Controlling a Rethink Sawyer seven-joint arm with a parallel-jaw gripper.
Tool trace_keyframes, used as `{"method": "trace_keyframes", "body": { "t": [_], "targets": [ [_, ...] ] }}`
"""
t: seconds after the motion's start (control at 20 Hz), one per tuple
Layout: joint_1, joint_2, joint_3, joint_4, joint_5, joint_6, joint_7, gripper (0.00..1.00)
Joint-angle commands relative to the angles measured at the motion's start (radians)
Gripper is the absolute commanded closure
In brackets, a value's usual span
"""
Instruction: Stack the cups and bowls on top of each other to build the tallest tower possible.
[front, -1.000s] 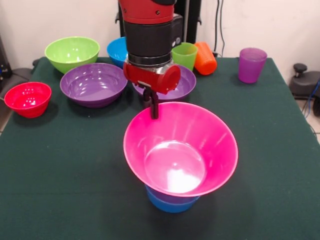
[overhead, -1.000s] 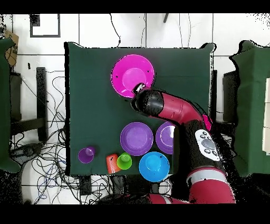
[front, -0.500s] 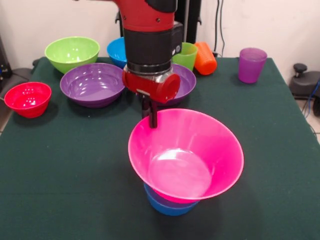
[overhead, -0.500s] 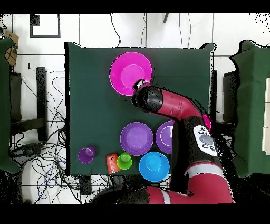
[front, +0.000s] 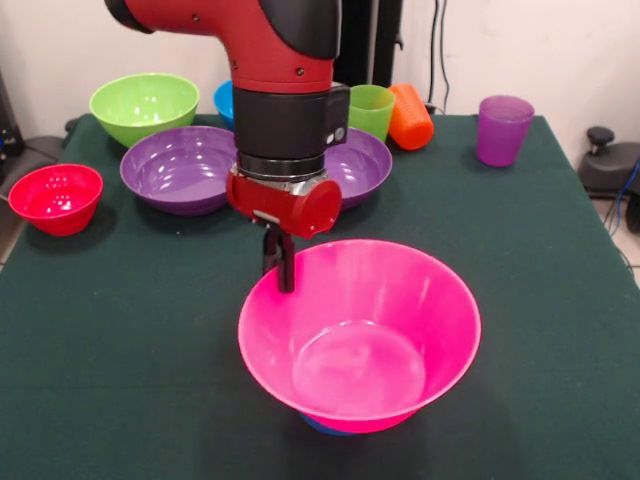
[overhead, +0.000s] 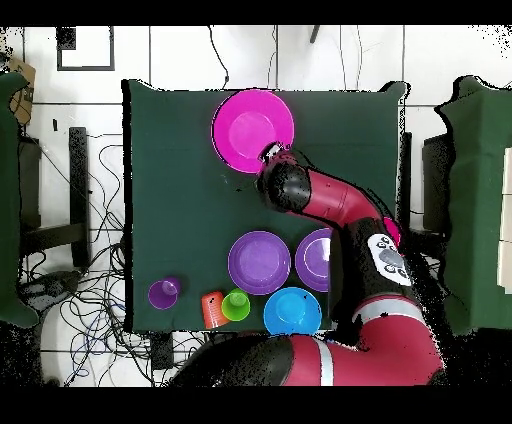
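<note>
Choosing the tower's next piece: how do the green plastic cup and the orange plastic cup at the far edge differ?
The green plastic cup stands upright, mouth up; the orange plastic cup lies tipped on its side. The green one sits just behind a purple bowl; the orange one lies nearer the purple cup. Both look similar in size and touch.

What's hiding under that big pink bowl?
A blue bowl: only a sliver shows beneath the pink bowl, whose rim the gripper holds. The rest, and anything else beneath, is covered.
</note>
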Motion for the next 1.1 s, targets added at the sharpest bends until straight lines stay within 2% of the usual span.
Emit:
{"method": "trace_keyframes", "body": {
  "t": [0.05,0.4,0.6,1.1],
  "targets": [
    [-0.028,0.103,0.044,0.014,-0.028,-0.012,0.062,1.0],
    [-0.066,0.049,0.0,0.093,-0.081,0.007,0.021,1.0],
    [-0.09,0.025,0.004,0.128,-0.098,0.022,-0.001,1.0],
    [-0.083,-0.021,0.025,0.197,-0.083,0.079,-0.002,1.0]
  ]
}}
